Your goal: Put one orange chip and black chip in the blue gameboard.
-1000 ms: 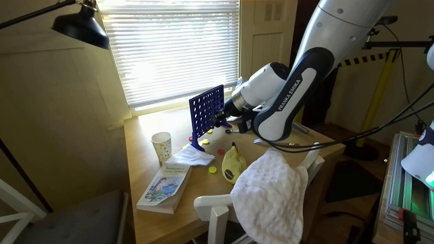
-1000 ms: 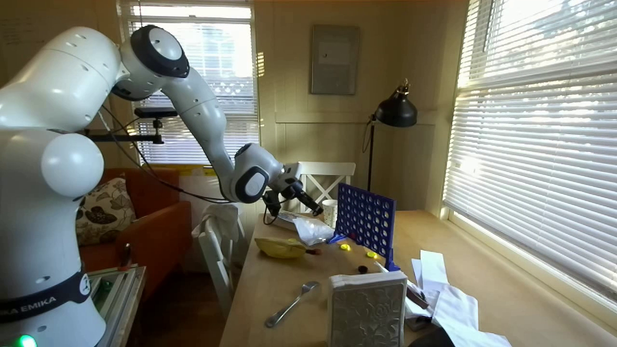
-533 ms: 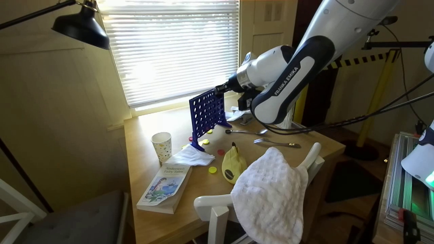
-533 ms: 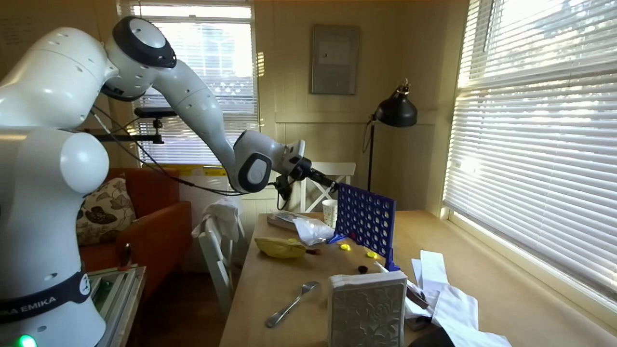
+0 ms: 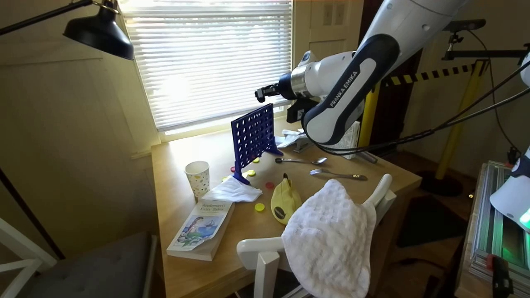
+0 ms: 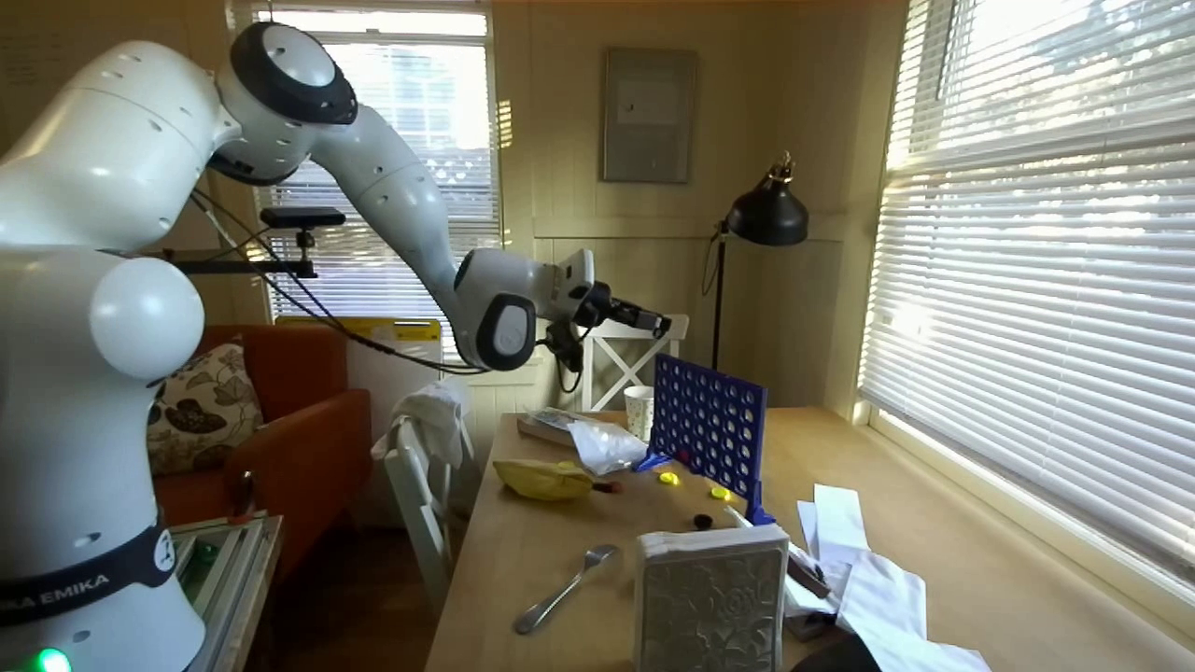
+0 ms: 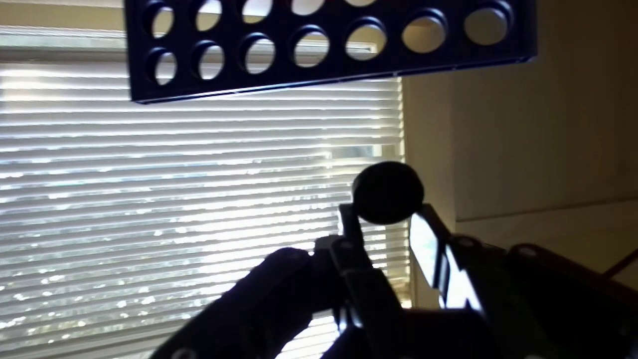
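The blue gameboard [image 5: 253, 134] stands upright on the table and also shows in an exterior view [image 6: 707, 420]. Its top rows of holes fill the upper part of the wrist view [image 7: 329, 50], upside down. My gripper [image 5: 265, 93] is shut on a round dark chip [image 7: 388, 192], which looks black against the window. In both exterior views the gripper [image 6: 658, 325] is above the board's top edge, and the chip is apart from the board. A red-orange chip [image 5: 269, 186] lies near the banana. Another black chip [image 6: 702, 522] lies on the table by the board's foot.
Several yellow chips [image 5: 259, 207] lie around the board. A banana [image 5: 285, 200], a white napkin [image 5: 234, 189], a cup [image 5: 197, 179], a book [image 5: 202, 227], a fork [image 5: 337, 174] and a spoon [image 5: 304, 161] are on the table. A white box [image 6: 712, 597] stands near papers [image 6: 878, 588].
My gripper has risen from beside the blue gameboard's face to above its top edge. The board and the things on the table have not moved.
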Robot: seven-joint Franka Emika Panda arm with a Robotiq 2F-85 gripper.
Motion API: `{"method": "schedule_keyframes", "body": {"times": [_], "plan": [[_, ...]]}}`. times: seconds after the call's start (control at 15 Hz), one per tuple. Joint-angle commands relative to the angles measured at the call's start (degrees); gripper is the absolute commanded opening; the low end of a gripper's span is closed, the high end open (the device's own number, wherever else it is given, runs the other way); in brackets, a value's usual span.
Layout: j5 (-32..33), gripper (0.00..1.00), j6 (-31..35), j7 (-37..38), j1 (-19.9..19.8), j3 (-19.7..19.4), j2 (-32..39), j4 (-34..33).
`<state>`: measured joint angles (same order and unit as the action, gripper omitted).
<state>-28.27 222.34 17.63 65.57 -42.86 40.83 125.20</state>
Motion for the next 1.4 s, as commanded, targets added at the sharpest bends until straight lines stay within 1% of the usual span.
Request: {"method": "schedule_keyframes", "body": {"times": [0.0,0.13,0.2,0.27,0.33,0.4,0.6,0.67,0.73,0.87,1.0,1.33], "plan": [[14.57,0.08,3.38,7.27,-8.3,5.01,-0.99,-2.78],[20.53,0.08,4.92,10.06,-11.7,6.31,-0.97,-3.64],[18.37,0.08,6.47,1.78,-19.87,15.99,-4.32,-4.57],[23.9,0.08,6.81,11.06,-15.7,8.84,-1.38,-4.42],[22.97,0.08,8.44,3.07,-25.48,20.67,-4.57,-5.14],[24.27,0.08,8.74,2.95,-27.88,22.88,-4.67,-5.44],[26.03,0.08,9.08,-1.41,-40.12,36.09,-4.87,-6.26],[25.59,0.08,8.21,-2.95,-42.9,39.18,-4.92,-6.16],[24.26,0.08,7.49,-4.66,-44.98,41.47,-4.58,-6.4],[22.35,0.08,7.16,-7.01,-47.86,44.52,-4.5,-5.95],[22.01,0.08,6.23,-8.21,-49.9,46.3,-4.66,-6.02],[21.5,0.08,3.54,-9.21,-52.02,48.29,-4.09,-6.57]]}}
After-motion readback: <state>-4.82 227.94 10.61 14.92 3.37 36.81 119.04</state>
